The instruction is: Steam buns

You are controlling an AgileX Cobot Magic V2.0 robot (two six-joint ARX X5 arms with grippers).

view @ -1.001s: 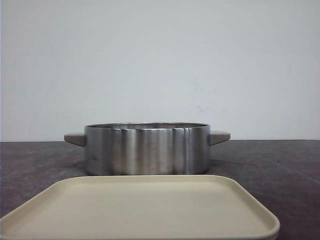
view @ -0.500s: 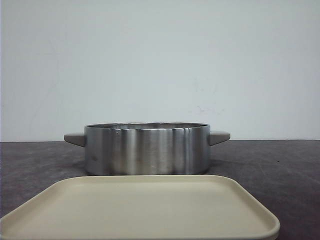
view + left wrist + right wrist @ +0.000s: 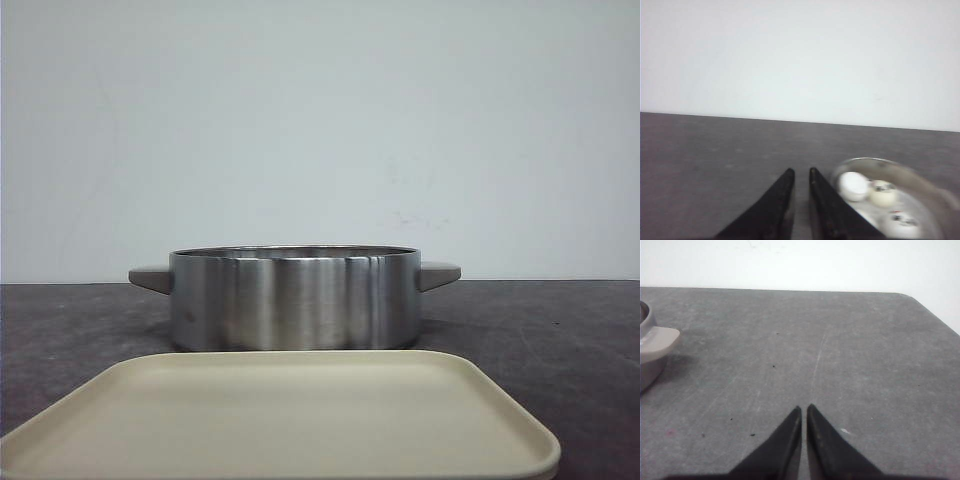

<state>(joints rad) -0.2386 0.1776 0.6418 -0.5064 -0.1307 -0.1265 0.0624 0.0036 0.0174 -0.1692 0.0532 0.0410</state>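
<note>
A steel pot [image 3: 293, 297] with two beige handles stands mid-table in the front view; its inside is hidden there. In the left wrist view the pot [image 3: 920, 176] holds white buns: one plain-looking bun [image 3: 853, 186], one with a panda face [image 3: 883, 193], and another face bun [image 3: 901, 223]. My left gripper [image 3: 801, 172] is beside the pot, above the bare table, its fingers almost together with nothing between them. My right gripper [image 3: 804, 408] is shut and empty over the bare table, away from the pot's handle [image 3: 659, 341].
A beige tray [image 3: 280, 420] with nothing on it lies at the table's near edge, in front of the pot. The dark grey table [image 3: 840, 340] ends at a rounded far corner in the right wrist view. A white wall stands behind.
</note>
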